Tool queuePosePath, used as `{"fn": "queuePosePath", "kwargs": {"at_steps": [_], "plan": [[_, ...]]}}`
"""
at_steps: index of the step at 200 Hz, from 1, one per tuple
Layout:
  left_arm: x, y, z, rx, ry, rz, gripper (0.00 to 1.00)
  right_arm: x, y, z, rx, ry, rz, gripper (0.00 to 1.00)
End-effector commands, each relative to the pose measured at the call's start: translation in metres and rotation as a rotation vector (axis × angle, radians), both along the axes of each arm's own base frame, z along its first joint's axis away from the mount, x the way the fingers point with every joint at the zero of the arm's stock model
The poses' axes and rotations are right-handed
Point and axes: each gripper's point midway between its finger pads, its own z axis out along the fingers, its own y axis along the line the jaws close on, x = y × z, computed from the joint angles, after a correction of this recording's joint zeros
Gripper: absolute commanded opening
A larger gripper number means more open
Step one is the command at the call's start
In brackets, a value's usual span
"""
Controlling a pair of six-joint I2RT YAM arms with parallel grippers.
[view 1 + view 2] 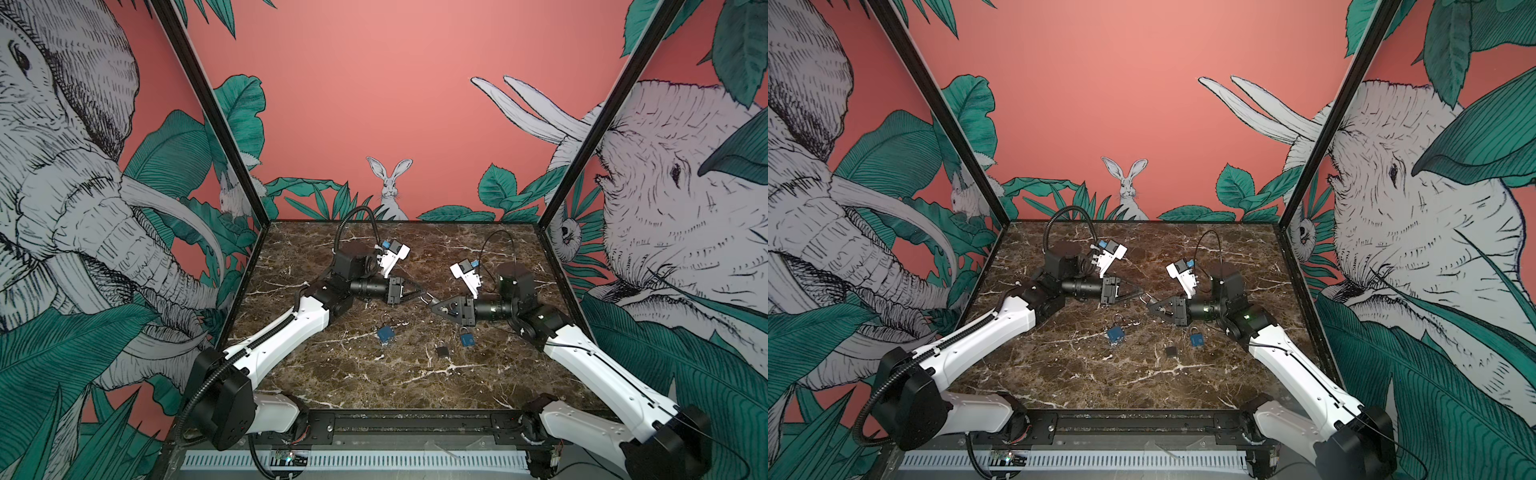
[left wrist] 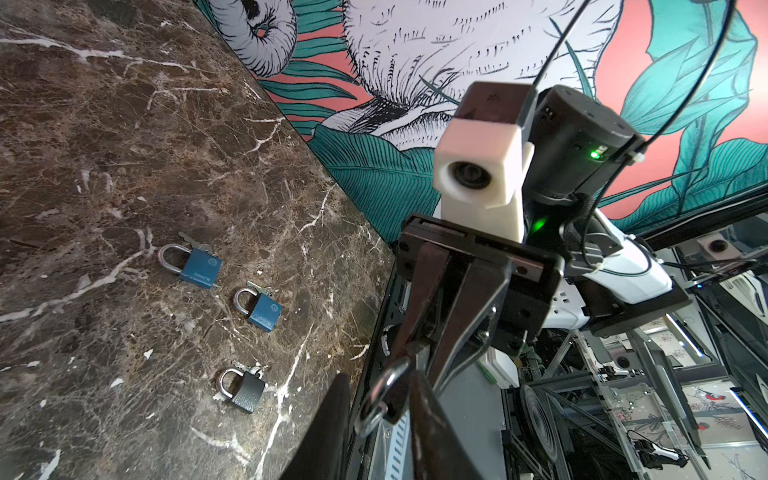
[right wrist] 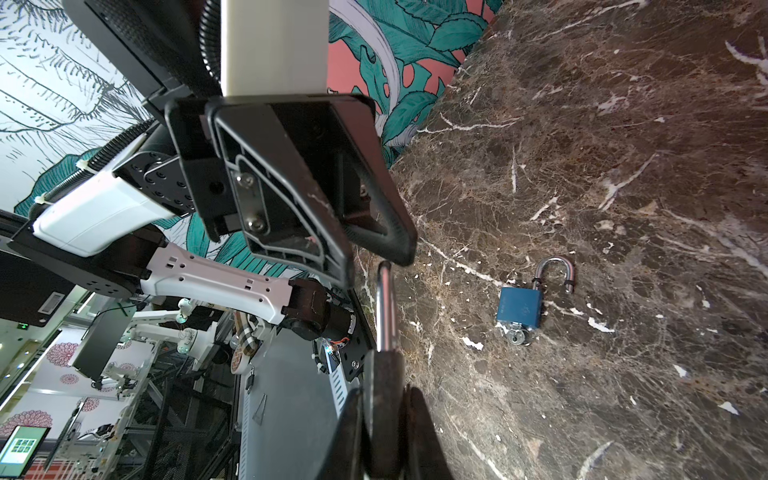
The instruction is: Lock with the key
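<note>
A dark padlock (image 3: 382, 374) hangs above the table's middle, with my right gripper (image 3: 382, 392) shut on its body. Its silver shackle (image 2: 384, 390) points at my left gripper (image 2: 380, 376), whose fingers (image 2: 332, 432) stand open on either side of it with a gap showing. In both top views the two grippers meet tip to tip, left gripper (image 1: 423, 294) and right gripper (image 1: 435, 306). No key shows at the held padlock. A key (image 3: 517, 336) sticks in the base of a blue padlock (image 3: 519, 305) lying on the marble with its shackle open.
Three padlocks lie on the marble table (image 1: 374, 386) nearer the front than the grippers: a blue one (image 1: 385, 333), a second blue one (image 1: 467, 338) and a dark grey one (image 1: 442, 351), each with keys by it. Black frame posts and patterned walls close in both sides.
</note>
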Motion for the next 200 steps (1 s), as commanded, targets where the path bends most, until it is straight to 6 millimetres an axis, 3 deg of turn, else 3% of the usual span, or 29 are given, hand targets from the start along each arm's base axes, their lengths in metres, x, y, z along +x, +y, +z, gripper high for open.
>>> {"fn": "queuePosePath", "kwargs": {"at_steps": [1,155,200], "plan": [[-0.005,0.001,0.004,-0.022,-0.012,-0.022,0.24,0.001,0.003,0.011,0.043,-0.039,0.020,0.00],[-0.004,0.001,0.002,-0.022,-0.009,-0.024,0.18,0.003,0.005,0.014,0.057,-0.033,0.024,0.00],[-0.004,0.000,-0.001,-0.017,-0.003,-0.025,0.06,0.001,0.006,0.023,0.089,-0.033,0.033,0.00]]}}
